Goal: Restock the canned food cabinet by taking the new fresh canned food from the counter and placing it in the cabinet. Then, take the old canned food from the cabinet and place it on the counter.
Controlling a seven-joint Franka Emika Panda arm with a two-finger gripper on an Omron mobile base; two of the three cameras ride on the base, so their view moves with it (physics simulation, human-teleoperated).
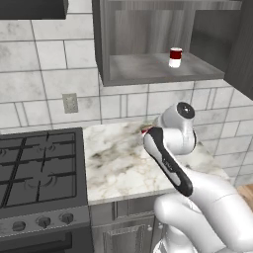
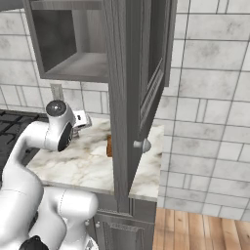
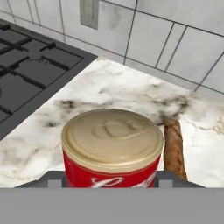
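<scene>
In my hand view the old canned food (image 3: 112,148) sat right between the jaws, its yellowish lid up and red label showing, and the gripper (image 3: 112,181) looked clamped on its sides. It hung well above the counter (image 3: 131,94), with a brown sausage-like thing (image 3: 174,148) lying below, off to the side. Up in the cabinet (image 1: 148,69), the new fresh canned food (image 1: 175,57) stood upright on the shelf.

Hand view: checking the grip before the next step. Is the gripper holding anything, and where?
Yes: the old canned food, gripped around its lower body, lid up, over the counter.
</scene>
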